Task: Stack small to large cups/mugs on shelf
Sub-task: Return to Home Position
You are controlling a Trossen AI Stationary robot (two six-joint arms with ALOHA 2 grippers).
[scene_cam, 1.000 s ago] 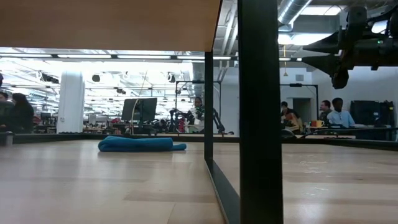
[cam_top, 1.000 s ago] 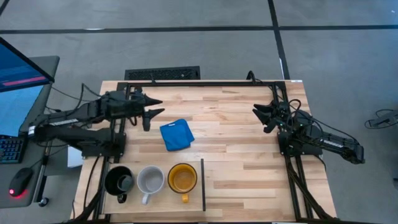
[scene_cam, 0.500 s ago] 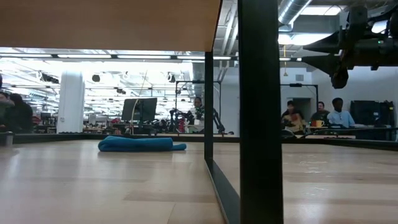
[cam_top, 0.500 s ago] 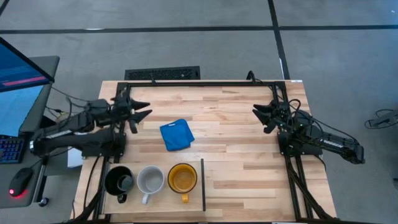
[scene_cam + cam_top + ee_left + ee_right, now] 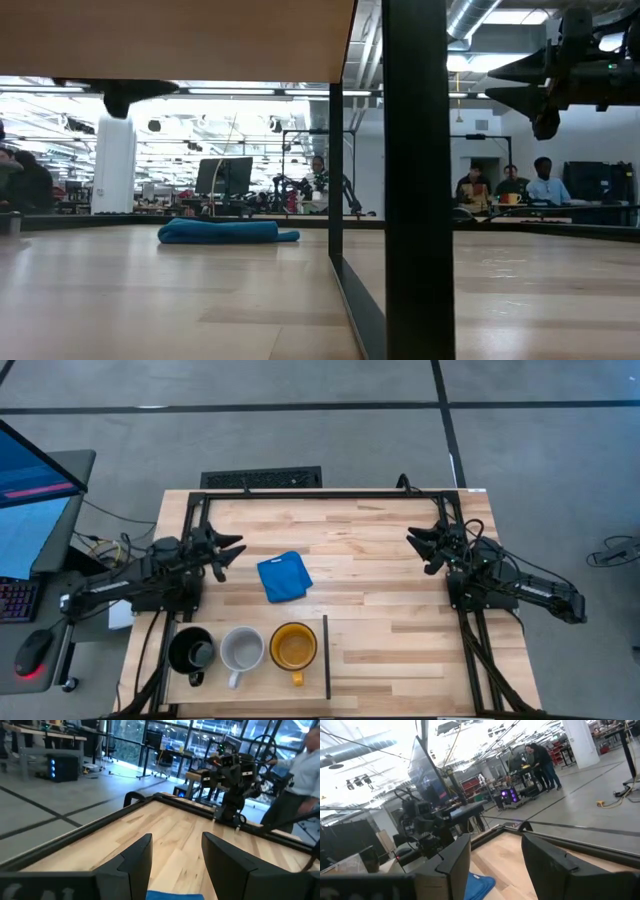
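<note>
Left gripper (image 5: 230,553) has drawn back toward its base, fingers apart, empty; cloth (image 5: 283,577) near ahead. Black mug (image 5: 190,651), grey mug (image 5: 241,649), yellow mug (image 5: 293,646) side by side on shelf (image 5: 265,686), well aside. Right gripper (image 5: 420,550) waits opposite, also spread. Judged: homing; only retraction remains.

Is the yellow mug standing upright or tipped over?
Upright: the high view looks straight into the round open mouth of the yellow mug, on the shelf.

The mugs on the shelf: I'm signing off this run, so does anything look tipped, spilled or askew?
Nothing stands out. The black mug, grey-white mug and yellow mug stand upright in a row on the shelf. The blue cloth lies on the tabletop. Left gripper and right gripper hover open, well clear.
</note>
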